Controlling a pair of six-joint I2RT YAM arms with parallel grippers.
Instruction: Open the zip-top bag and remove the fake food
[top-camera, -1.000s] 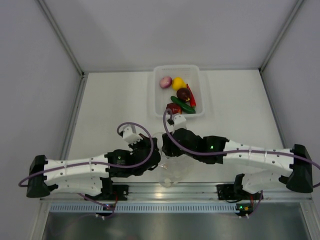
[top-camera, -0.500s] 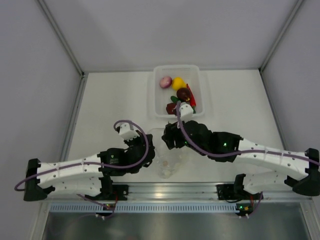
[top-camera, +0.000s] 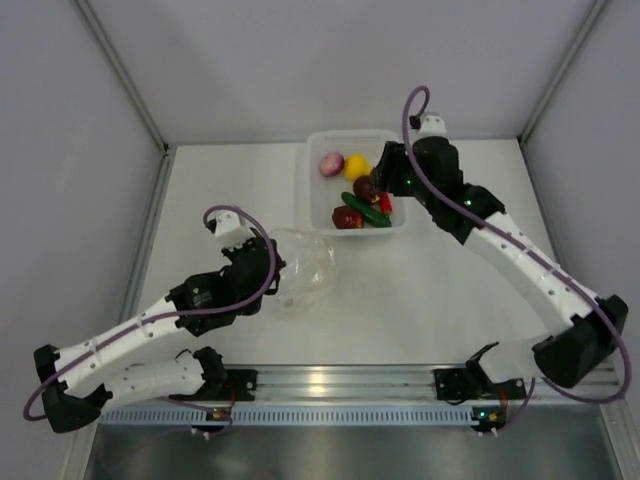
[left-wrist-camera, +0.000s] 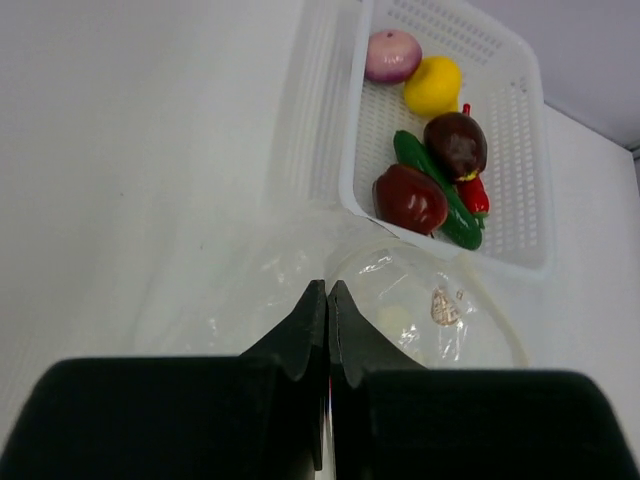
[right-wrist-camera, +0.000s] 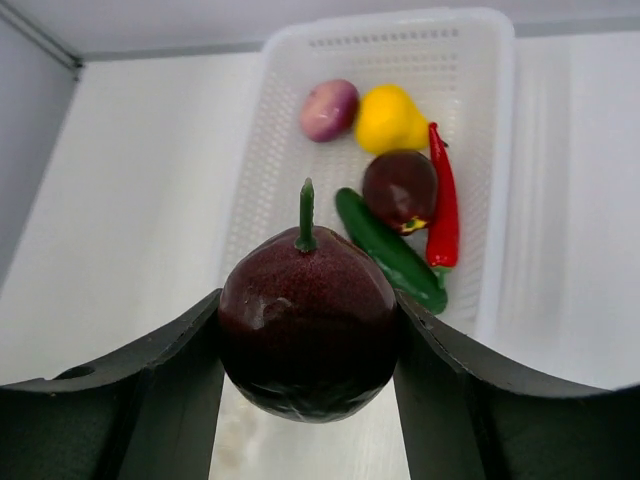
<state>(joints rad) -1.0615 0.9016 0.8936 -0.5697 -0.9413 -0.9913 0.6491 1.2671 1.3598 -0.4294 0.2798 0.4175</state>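
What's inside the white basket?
Pinkish onion, yellow pear, dark purple piece, green cucumber, red chili, dark red apple. The right gripper, shut on another dark fruit, hides part of the basket from above.

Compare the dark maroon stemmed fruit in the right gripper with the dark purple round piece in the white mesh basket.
The dark maroon fruit is clamped in the right gripper; the dark purple piece lies in the white mesh basket. The maroon fruit shows a green stem; the purple piece shows a yellow patch instead. Both are dark and round.
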